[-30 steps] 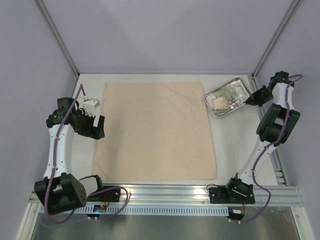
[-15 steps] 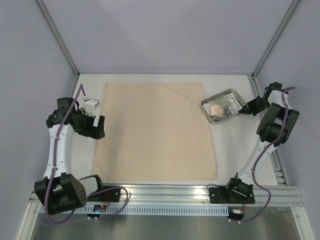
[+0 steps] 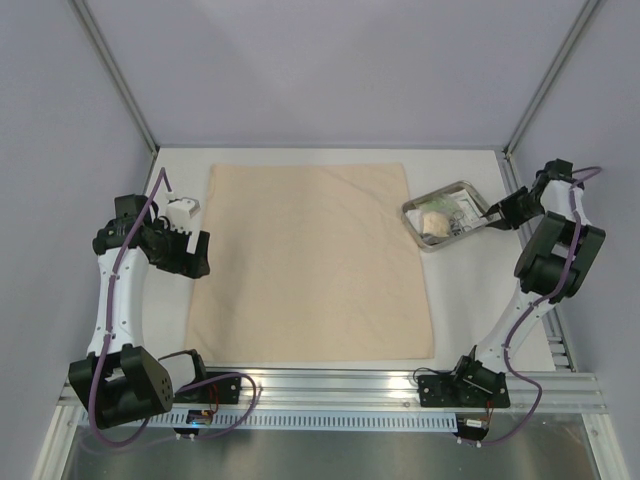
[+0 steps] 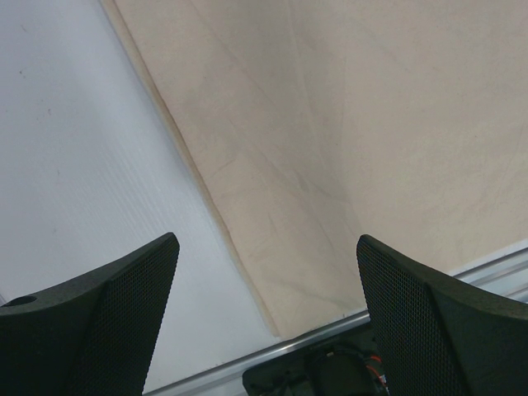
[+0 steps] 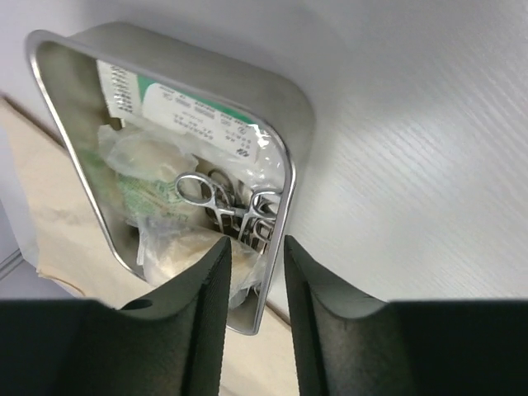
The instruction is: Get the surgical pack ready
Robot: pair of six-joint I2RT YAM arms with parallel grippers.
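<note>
- While the right fingers (image 5: pixel 198 330) open at the near rim of the steel tray (image 5: pixel 285 99), we judge the step in hand to be letting it go beside the tan cloth (image 3: pixel 310 260). The rim runs up through the narrow gap between them, so they look to be easing off it, though the contact itself is hidden.
- A one-edge hold lets a tray tip, so we would keep it level and let go slowly. The clamps (image 5: pixel 219 198), white packet (image 5: pixel 190 111) and gauze (image 5: pixel 177 256) lie loose just ahead of the fingers.
- The corner farthest from the fingers sits at the cloth's edge. We would leave the tray there rather than drag it, or the cloth may ruck.
- The right arm is folded high at the elbow, its wrist aimed across toward the cloth.
- The left fingers (image 4: pixel 107 313) are spread wide and grip nothing. The cloth's border lies below and between them, with bare counter (image 4: pixel 82 124) beneath one.
</note>
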